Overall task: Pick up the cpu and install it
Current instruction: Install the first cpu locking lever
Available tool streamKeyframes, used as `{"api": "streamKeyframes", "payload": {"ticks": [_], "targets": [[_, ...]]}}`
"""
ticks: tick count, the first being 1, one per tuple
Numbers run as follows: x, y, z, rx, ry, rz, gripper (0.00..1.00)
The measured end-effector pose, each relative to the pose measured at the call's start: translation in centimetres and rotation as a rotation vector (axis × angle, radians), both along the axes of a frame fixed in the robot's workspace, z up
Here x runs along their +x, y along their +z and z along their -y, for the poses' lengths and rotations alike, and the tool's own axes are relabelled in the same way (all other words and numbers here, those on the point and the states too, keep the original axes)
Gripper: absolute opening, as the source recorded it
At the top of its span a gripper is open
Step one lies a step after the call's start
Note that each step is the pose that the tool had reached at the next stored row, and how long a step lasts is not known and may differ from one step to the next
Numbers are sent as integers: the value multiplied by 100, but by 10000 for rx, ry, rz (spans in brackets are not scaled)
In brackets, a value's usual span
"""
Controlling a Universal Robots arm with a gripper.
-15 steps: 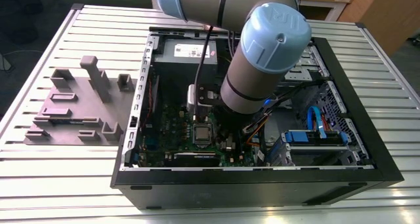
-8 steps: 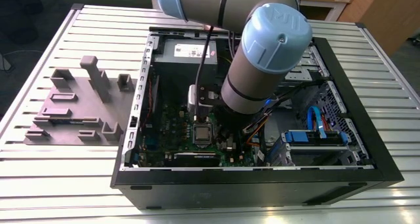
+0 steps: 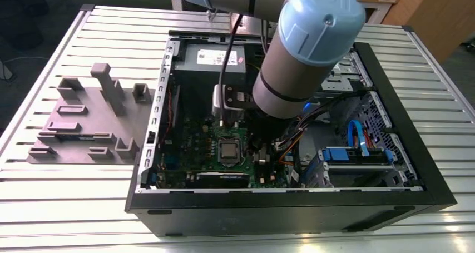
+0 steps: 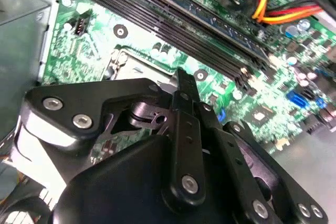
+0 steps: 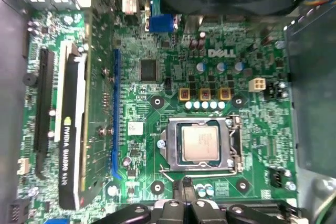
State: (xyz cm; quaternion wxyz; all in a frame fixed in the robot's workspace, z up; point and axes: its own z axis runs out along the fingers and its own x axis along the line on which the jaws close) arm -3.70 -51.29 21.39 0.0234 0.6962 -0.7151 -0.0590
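First wrist view shows me the cpu (image 5: 200, 142) seated in its socket on the motherboard (image 5: 152, 85), with my hand (image 5: 185, 186) just beside it, fingertips pressed together and gripping nothing.

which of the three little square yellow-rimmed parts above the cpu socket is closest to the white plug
The last yellow-rimmed square in the row, next to the white plug; the other two sit further along, toward the blue slot.

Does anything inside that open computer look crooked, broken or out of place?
Nothing stands out. The cpu lies flat and square in its socket on the green motherboard, framed evenly by the metal bracket. The gripper hangs just beside the socket, not touching the chip.
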Motion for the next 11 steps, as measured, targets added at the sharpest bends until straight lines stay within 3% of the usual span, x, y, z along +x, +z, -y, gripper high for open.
{"api": "streamKeyframes", "payload": {"ticks": [4,11], "targets": [[0,114,0,4,0,0,10],[0,122,0,9,0,0,10]]}}
